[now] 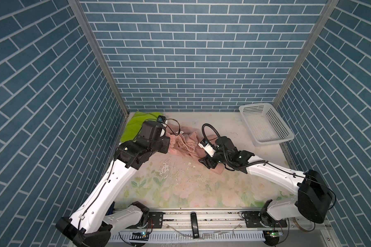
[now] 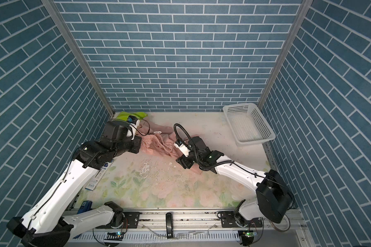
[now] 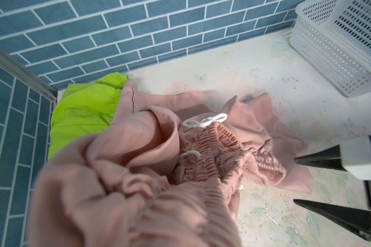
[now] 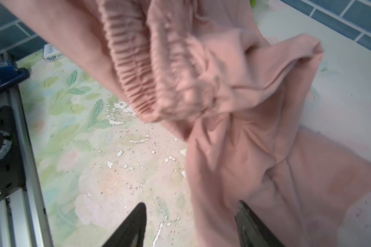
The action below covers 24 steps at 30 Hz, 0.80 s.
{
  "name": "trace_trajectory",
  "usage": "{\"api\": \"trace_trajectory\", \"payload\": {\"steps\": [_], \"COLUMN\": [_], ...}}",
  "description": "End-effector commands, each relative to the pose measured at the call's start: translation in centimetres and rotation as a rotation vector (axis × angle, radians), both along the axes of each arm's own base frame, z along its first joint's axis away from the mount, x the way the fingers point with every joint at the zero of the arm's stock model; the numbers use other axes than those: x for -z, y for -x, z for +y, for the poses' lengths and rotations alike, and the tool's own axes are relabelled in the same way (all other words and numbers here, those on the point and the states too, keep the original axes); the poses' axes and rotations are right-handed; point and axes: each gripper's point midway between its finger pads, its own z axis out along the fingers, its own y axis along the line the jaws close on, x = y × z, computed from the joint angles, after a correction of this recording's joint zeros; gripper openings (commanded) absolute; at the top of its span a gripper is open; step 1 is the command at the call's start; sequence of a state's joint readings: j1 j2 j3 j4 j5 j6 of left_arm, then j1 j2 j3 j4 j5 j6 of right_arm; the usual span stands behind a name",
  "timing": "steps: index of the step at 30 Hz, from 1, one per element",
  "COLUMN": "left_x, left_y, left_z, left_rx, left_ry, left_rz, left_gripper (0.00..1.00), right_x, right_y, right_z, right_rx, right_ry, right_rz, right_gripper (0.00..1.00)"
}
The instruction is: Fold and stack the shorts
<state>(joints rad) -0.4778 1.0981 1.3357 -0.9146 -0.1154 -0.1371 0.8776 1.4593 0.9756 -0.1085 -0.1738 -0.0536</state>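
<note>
Grips a raised bunch of the salmon pink shorts (image 1: 184, 142) in the closed left gripper (image 1: 168, 142), over the desk (image 1: 180, 188), beside the lime green shorts (image 1: 135, 126) in the far left corner. Hangs the right gripper (image 4: 191, 203) wide apart and empty, just short of the waistband (image 4: 133, 70) running across ahead. Nearer arm for its free end: probably right.

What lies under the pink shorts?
The pink shorts lie on the floral table; at the far corner they seem to overlap the green shorts. How far green continues beneath is covered.
</note>
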Motion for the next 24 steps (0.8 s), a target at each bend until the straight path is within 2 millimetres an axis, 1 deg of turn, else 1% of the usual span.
{"api": "trace_trajectory", "payload": {"steps": [1,4,8,14,16,20,22,24], "left_x": [2.5,2.7,2.3,2.6,2.8,3.0,3.1,3.1], "left_y": [1.3,1.0,0.7,0.9,1.1,1.3,1.4,1.5], "left_z": [-0.2,0.0,0.2,0.6,0.7,1.0,1.1,1.3], "left_rx": [0.04,0.026,0.018,0.016,0.024,0.025,0.024,0.021], "left_ry": [0.022,0.033,0.071,0.054,0.047,0.031,0.026,0.024], "left_rz": [0.106,0.103,0.101,0.114,0.119,0.123,0.123,0.124], "left_gripper": [0.0,0.0,0.0,0.0,0.0,0.0,0.0,0.0], "right_x": [0.1,1.8,2.5,1.9,1.5,0.8,0.4,0.5], "right_y": [-0.9,-0.5,0.1,-1.7,-2.3,-2.7,-3.7,-4.1], "right_z": [2.8,4.5,6.3,8.1,8.6,9.7,9.8,9.9], "right_rx": [-0.046,-0.105,-0.175,-0.126,-0.111,-0.111,-0.074,-0.075], "right_ry": [0.071,0.166,0.159,0.131,0.117,0.084,0.1,0.127], "right_rz": [-0.186,-0.291,-0.324,-0.428,-0.446,-0.472,-0.497,-0.508], "right_gripper": [0.69,0.7,0.71,0.7,0.68,0.64,0.59,0.58]}}
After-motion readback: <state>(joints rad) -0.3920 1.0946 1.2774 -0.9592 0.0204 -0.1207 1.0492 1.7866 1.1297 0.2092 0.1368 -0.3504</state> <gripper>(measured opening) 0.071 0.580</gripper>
